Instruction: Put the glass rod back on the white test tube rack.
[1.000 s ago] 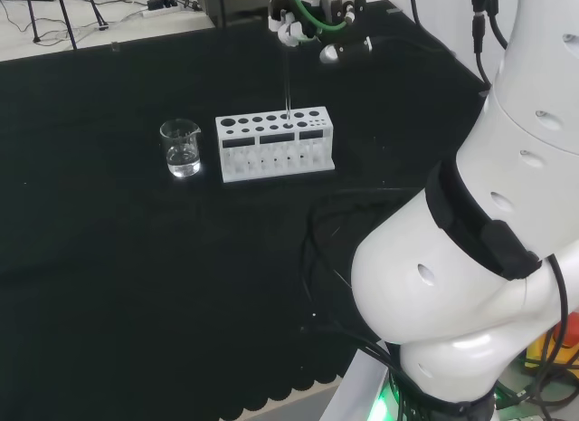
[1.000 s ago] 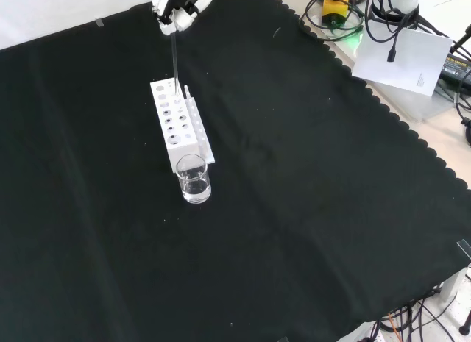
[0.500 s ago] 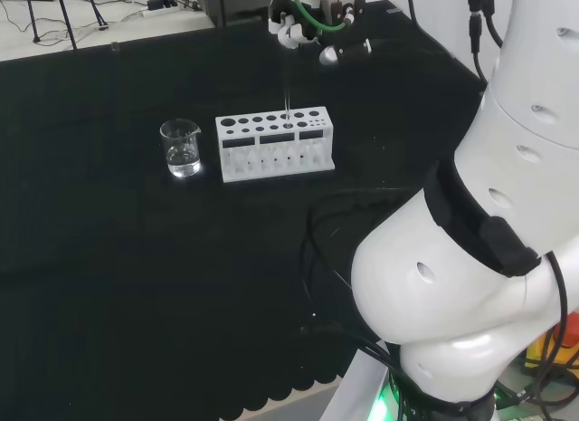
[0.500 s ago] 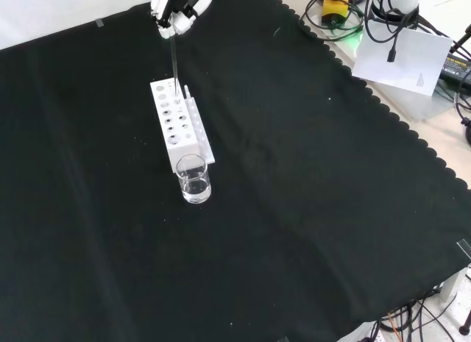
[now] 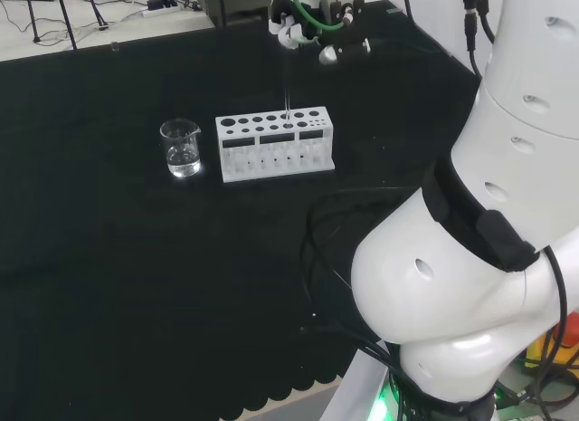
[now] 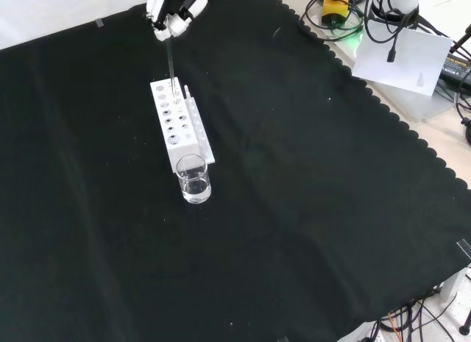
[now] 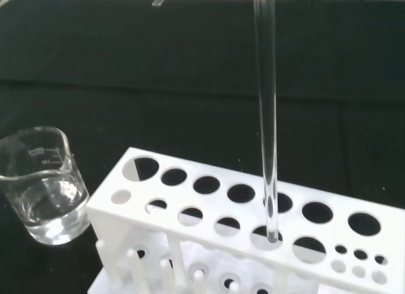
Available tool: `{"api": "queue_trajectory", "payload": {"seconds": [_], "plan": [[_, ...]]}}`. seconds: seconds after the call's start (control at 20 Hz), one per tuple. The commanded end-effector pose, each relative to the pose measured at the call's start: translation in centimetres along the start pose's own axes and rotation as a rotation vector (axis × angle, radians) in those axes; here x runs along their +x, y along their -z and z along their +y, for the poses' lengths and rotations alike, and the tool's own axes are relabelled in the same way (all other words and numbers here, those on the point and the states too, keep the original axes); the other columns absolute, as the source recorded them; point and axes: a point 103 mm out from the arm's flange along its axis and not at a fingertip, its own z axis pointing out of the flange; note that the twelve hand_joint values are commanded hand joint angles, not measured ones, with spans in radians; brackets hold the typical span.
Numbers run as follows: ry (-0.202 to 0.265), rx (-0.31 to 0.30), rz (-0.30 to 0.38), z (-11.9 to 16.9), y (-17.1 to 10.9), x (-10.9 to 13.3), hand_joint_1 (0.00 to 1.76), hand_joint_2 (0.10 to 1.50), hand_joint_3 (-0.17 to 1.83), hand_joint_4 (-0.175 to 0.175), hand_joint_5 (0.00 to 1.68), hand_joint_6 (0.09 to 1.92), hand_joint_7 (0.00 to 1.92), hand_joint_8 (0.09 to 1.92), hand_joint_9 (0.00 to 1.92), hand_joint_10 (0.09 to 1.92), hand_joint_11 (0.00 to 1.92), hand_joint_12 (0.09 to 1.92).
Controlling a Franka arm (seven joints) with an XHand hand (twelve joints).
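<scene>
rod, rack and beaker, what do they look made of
The rod looks like clear glass: see-through, with bright streaks along its length. The rack looks like white plastic, matte and opaque, with neat round holes. The beaker is clear and glossy, either glass or plastic, with clear liquid inside.

Even, fairly bright room light falls from above, and the black cloth (image 6: 294,209) soaks it up, so shadows barely register. The white rack (image 5: 274,147) and the arm's white links (image 5: 470,258) come out glaring against the dark. Soft highlights glint on the beaker (image 7: 43,186) and along the glass rod (image 7: 266,117). In the wrist view the far background is slightly soft.
</scene>
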Motion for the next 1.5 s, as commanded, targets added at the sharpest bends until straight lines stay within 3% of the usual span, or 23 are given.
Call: {"api": "queue_trajectory", "payload": {"seconds": [0.05, 1.5], "plan": [[-0.009, 0.017, 0.006, 0.2, -1.2, -0.9, 1.38, 1.13, 0.00, -0.175, 0.88, 0.76, 0.85, 1.25, 1.02, 1.28, 1.56, 0.67], [-0.003, 0.050, 0.027, 1.3, -5.5, -1.1, 1.38, 1.13, 0.00, -0.175, 0.88, 0.76, 0.85, 1.25, 1.02, 1.28, 1.56, 0.67]]}}
